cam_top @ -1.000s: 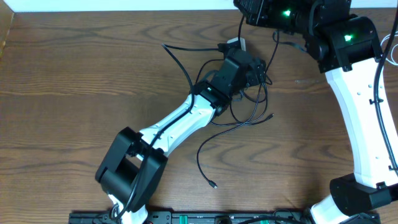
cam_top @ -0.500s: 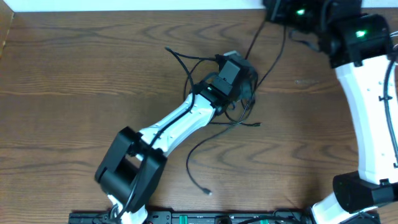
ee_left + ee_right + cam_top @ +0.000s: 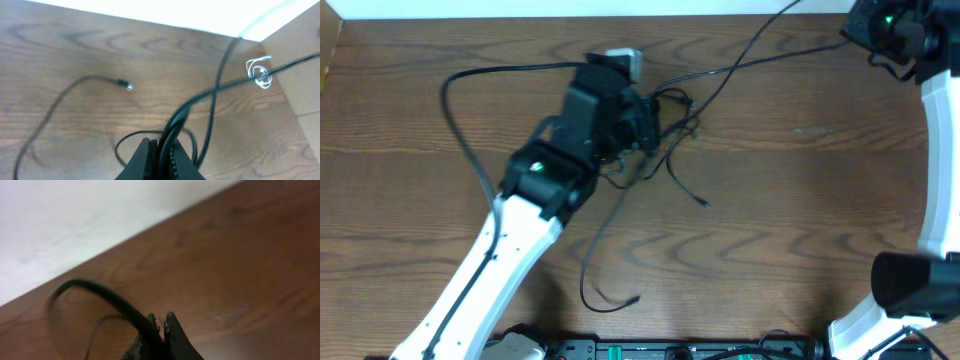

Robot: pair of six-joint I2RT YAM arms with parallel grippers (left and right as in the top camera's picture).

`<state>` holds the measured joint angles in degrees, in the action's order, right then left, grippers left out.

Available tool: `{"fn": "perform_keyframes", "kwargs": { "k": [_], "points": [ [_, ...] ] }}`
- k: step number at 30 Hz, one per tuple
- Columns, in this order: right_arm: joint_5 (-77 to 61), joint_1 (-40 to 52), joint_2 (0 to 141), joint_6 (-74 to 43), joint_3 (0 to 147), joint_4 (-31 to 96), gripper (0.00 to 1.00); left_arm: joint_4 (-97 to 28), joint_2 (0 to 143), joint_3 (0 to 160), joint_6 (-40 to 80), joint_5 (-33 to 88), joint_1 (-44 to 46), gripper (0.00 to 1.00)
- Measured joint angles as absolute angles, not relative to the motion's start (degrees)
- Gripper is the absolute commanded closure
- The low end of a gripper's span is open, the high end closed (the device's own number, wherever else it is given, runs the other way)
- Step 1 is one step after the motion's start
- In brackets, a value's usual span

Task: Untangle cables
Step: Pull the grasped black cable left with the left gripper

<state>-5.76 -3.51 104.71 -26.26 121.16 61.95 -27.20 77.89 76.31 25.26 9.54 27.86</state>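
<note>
Left gripper (image 3: 158, 148) is pinched tight on a bundle of black cables (image 3: 172, 122), right at the tangle (image 3: 665, 118). Right gripper (image 3: 160, 322) clamps one strand (image 3: 107, 296) (stretched nearly straight) far up-right of the tangle.

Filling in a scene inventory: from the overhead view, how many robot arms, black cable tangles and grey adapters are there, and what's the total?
Robot arms: 2 (left arm, right arm)
Black cable tangle: 1
Grey adapter: 0
Total: 3

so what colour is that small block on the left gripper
Light grey. The block shows best in the overhead view.
</note>
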Motion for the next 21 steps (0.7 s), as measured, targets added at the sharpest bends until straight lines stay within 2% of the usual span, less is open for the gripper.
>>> {"fn": "perform_keyframes", "kwargs": {
  "k": [8, 21],
  "points": [
    [-3.9, -10.3, 112.9, -24.9, 121.2, 67.2, 0.99, -31.0, 74.1, 76.3, 23.6, 9.8, 19.5, 0.93],
    [-1.1, -15.1, 116.4, -21.7, 121.2, 73.2, 0.99, -34.2, 74.2, 76.3, 21.1, 6.3, 14.7, 0.93]
  ]
}}
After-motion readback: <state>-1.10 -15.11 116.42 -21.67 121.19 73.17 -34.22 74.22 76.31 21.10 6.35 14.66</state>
